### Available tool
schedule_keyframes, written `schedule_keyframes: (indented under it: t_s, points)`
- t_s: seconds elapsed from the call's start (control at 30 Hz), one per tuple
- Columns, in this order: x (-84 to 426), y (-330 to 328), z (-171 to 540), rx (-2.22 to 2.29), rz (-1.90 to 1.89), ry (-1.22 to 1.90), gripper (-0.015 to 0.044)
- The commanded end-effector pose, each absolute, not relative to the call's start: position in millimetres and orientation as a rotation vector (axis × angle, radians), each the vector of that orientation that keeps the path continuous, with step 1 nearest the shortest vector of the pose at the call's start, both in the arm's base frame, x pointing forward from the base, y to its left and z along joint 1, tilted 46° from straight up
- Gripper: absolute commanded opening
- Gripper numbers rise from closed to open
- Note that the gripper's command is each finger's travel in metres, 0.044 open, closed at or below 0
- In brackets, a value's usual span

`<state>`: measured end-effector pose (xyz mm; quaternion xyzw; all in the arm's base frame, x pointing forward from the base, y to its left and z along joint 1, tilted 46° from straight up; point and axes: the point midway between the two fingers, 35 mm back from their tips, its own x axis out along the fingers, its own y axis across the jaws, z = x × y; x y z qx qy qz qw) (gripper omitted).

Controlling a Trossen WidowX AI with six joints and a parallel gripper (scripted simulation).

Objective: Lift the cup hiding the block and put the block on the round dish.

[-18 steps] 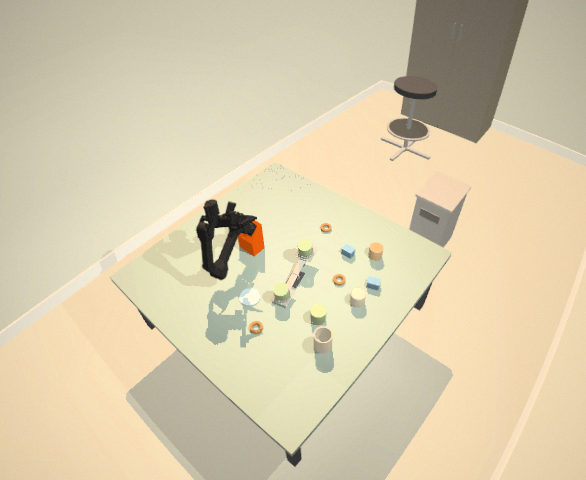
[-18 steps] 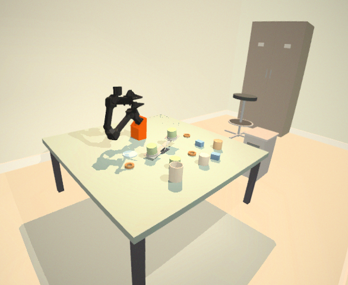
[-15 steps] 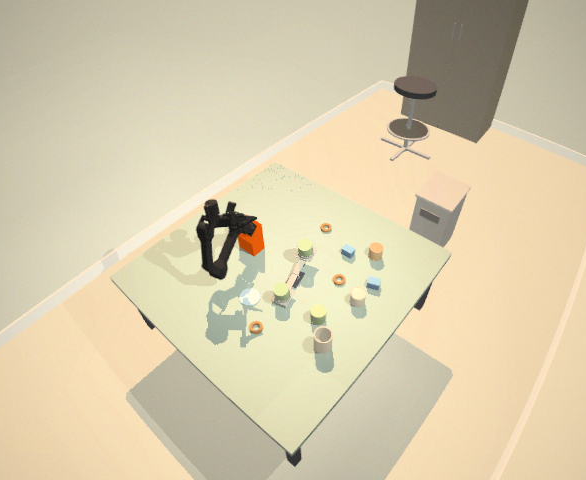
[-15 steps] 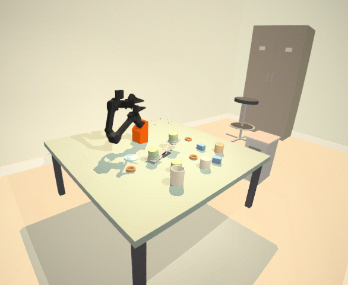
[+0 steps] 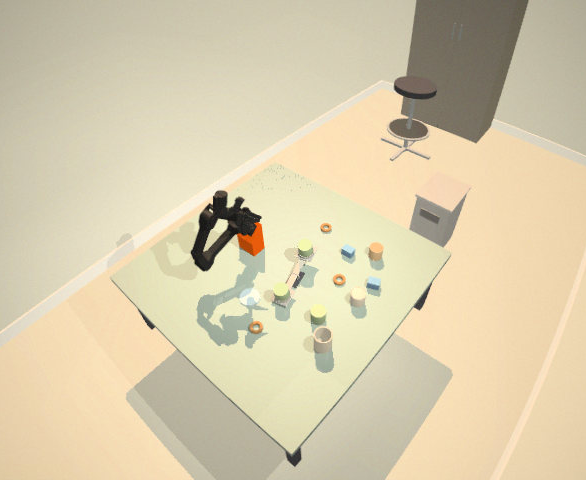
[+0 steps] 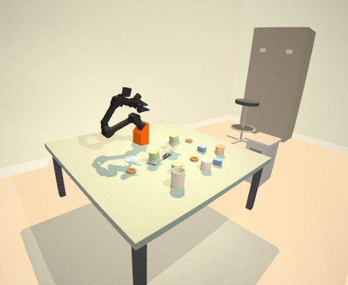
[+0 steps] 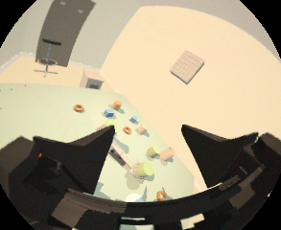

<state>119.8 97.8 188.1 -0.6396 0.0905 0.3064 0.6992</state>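
The balance (image 5: pixel 294 273) (image 7: pixel 126 157) bears two matching green cups. The near cup (image 5: pixel 281 292) (image 6: pixel 153 154) (image 7: pixel 145 170) stands on its near end, which looks lower. The far cup (image 5: pixel 305 248) (image 6: pixel 174 138) stands on the far end, which looks raised; in the wrist view the left finger partly hides it. No block shows under either cup. The round pale dish (image 5: pixel 249 297) (image 6: pixel 131 159) (image 7: pixel 133 197) lies left of the near cup, with nothing on it. My gripper (image 6: pixel 148 107) (image 7: pixel 150 128) is wide open and empty, high above the table and away from both cups.
An orange-red box (image 5: pixel 252 241) (image 6: pixel 141 135) stands close to the arm. Right of the balance are blue blocks (image 5: pixel 348 251) (image 5: pixel 373 283), an orange cylinder (image 5: pixel 376 251), a cream one (image 5: pixel 357 297), a third green one (image 5: pixel 318 314) and a tall cup (image 5: pixel 322 342). Orange rings (image 5: pixel 256 332) lie around.
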Motion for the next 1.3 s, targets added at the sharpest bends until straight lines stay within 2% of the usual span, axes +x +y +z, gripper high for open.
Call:
schedule_keyframes:
  t_s: [0.0, 0.6, 1.27]
  points:
    - [124, 100, 183, -1.402, 0.643, 0.263, 0.044]
    - [164, 88, 150, -1.13, 0.279, 0.616, 0.044]
    - [199, 59, 119, -0.825, -0.084, 0.824, 0.044]
